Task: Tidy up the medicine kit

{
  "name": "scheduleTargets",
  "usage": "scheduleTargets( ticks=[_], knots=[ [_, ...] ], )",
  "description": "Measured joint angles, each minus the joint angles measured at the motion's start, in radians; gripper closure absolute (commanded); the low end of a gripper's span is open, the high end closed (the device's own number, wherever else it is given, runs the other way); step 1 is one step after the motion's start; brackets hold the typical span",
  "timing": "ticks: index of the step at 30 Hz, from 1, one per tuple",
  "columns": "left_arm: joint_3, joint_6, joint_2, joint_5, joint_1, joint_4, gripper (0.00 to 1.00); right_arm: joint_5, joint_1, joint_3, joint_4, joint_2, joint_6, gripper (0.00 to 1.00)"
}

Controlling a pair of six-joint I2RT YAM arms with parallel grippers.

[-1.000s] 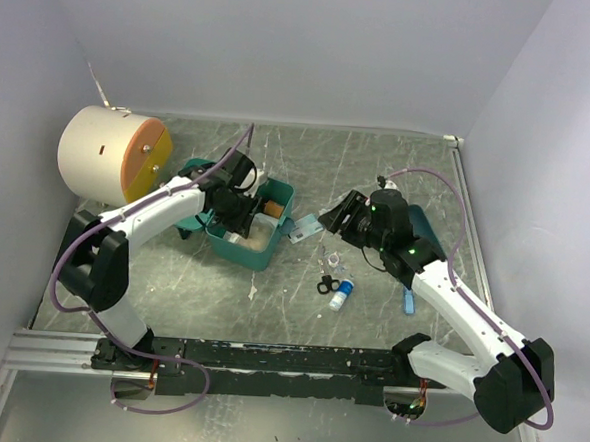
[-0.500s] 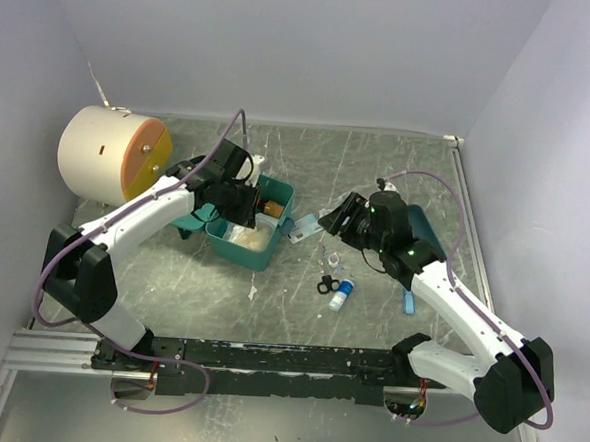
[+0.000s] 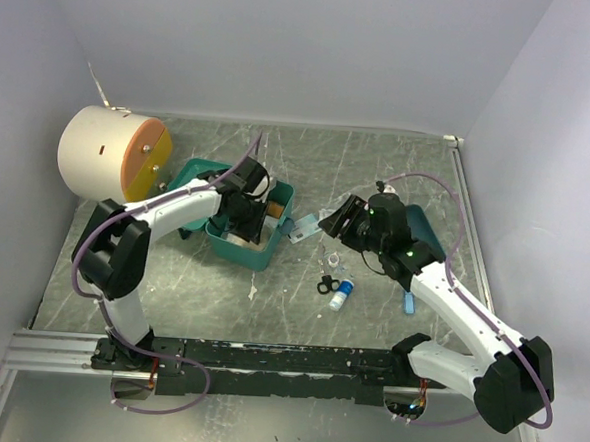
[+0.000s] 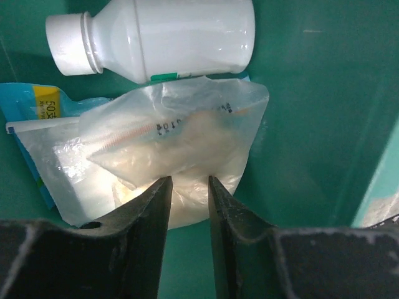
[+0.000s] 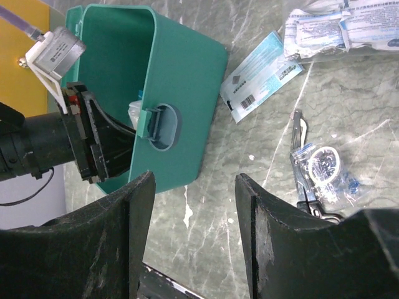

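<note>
The green box (image 3: 243, 250) sits left of centre on the desk (image 3: 378, 166). The left tool (image 4: 187, 182) is down inside it, narrowly parted, empty, over a clear bag (image 4: 181, 143); the right tool (image 5: 193, 180) gapes empty to its right.

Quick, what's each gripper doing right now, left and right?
Left gripper: jaws nearly shut over the clear bag in the medicine kit; grip cannot be told.
Right gripper: open, empty.

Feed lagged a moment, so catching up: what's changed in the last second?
The left gripper moved slightly rightward and lower inside the medicine kit, over a clear bag; a grip is unclear. The right gripper, open, and the loose items stayed put.
</note>
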Motion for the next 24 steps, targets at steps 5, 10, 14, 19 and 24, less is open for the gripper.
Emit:
scheduleTargets(
  ticks=[5, 10, 14, 19, 24],
  knots=[
    [0.0, -0.017, 0.025, -0.049, -0.024, 0.0, 0.52, 0.001, 0.0, -0.01, 0.002, 0.01, 0.0, 0.46],
    [0.005, -0.02, 0.014, -0.069, -0.033, -0.008, 0.47, 0.019, 0.0, -0.01, 0.0, 0.031, -0.009, 0.45],
    [0.011, -0.018, -0.044, -0.076, -0.033, -0.031, 0.44, 0.055, 0.0, -0.01, -0.007, 0.04, -0.029, 0.45],
    [0.033, -0.013, -0.164, -0.084, -0.032, -0.065, 0.42, 0.113, -0.006, -0.007, -0.009, 0.057, -0.055, 0.45],
    [0.029, -0.011, -0.323, -0.105, -0.032, -0.061, 0.43, 0.175, -0.01, 0.006, -0.009, 0.123, -0.076, 0.45]
  ],
)
